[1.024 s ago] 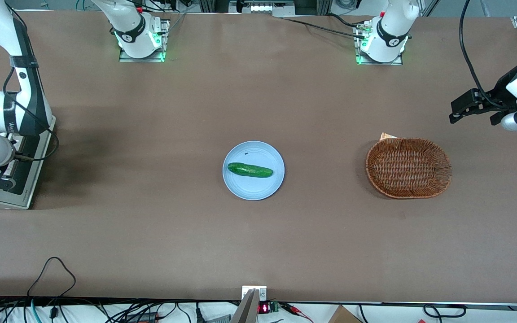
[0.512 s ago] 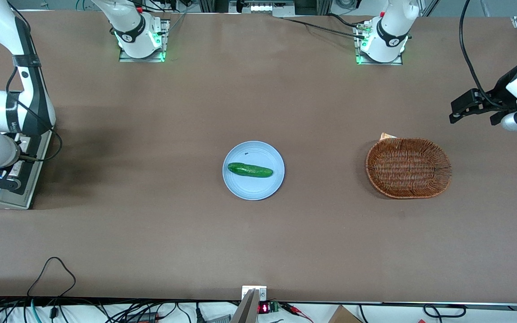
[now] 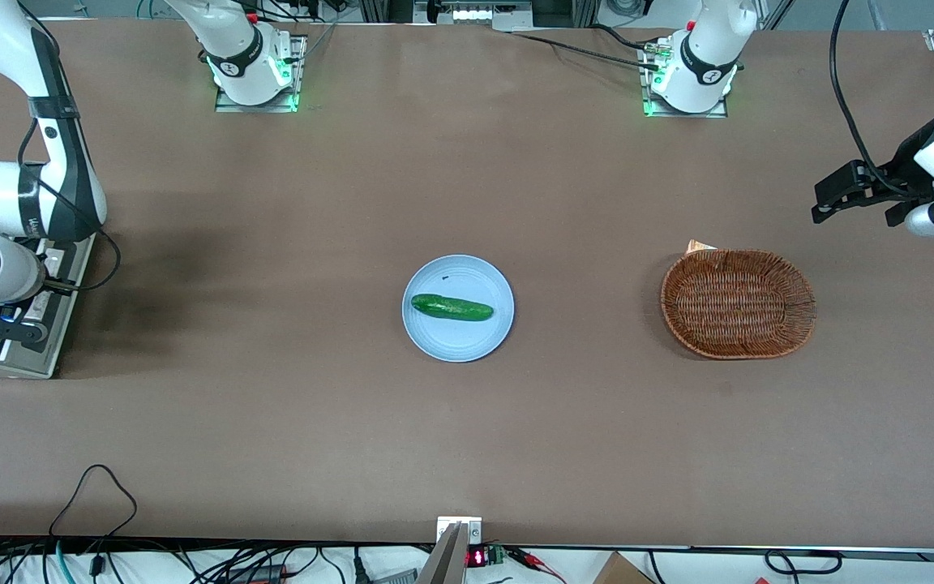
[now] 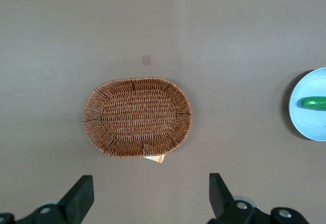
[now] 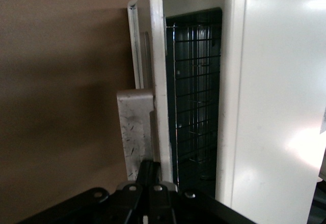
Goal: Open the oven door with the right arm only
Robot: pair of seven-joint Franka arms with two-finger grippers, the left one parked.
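The gripper (image 5: 150, 186) sits right at the oven door (image 5: 157, 56), pressed against the door's edge by the scuffed metal handle mount (image 5: 135, 132); whether it is clamped or loose I cannot tell. The door stands ajar just ahead of the tool, and the wire rack (image 5: 196, 81) shows through the gap, with the white oven body (image 5: 275, 107) farther on. I judge the door stiff, hinged and fairly light, its glass fragile, best held by the handle. I can read no writing on it.
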